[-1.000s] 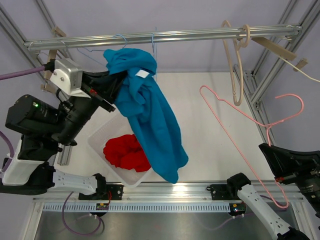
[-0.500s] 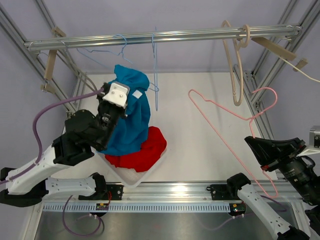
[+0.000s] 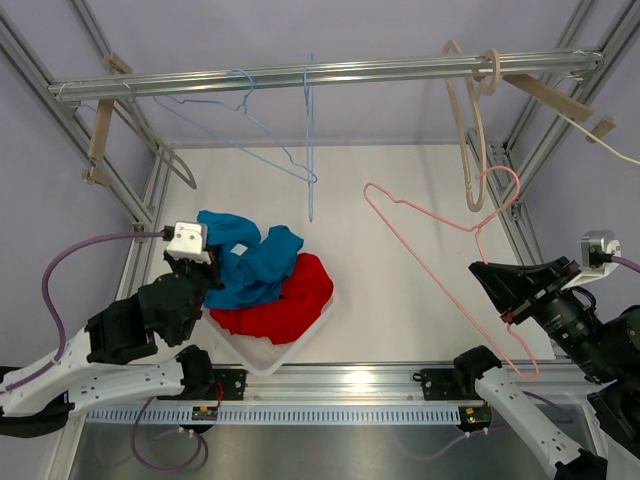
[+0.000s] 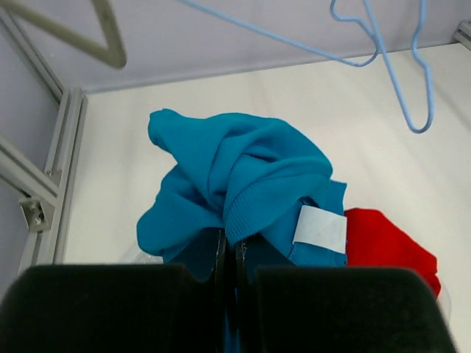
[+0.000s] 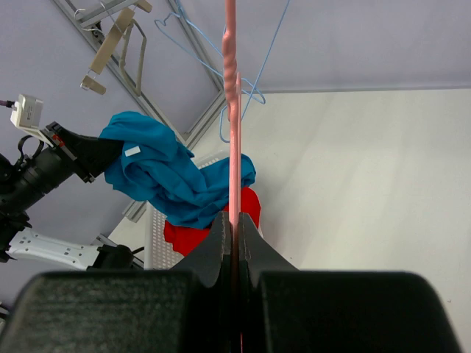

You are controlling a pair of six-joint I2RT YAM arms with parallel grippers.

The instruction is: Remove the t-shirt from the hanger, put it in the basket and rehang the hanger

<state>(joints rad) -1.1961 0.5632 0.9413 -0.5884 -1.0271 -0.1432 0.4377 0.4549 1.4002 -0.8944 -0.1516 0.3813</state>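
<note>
Left arm has dropped from rail height to the bin over the last second, taking the t-shirt (image 3: pixel 245 262) with it. The shirt hung long and open a second ago; now it's a bunched heap. Right arm has moved slightly down and inward, so the pink hanger (image 5: pixel 233 162) sits further left in the top view.

Current state:
- Left end effector (image 4: pixel 229 243): clenched on a fold of the t-shirt. In the wrist view, blue fabric is pinched right between the fingers, and the white label (image 4: pixel 319 228) is just beside the grip.
- Right end effector (image 5: pixel 233 220): clenched on the pink hanger's wire. The hanger is bare and held up off the surface (image 3: pixel 400 310).
- t-shirt: fully off the hanger and well apart from it. It lies on the left of the surface, on top of the red garment (image 3: pixel 290 300). Part of it spills over the far-left edge of the clear bin (image 3: pixel 262 360).
- Red garment: in the bin, partly covered by the blue shirt, showing on the right and near sides.
- Rail (image 3: pixel 350 72): thin blue wire hangers (image 3: pixel 309 130) hang from it, bare, above and behind the bin.
</note>
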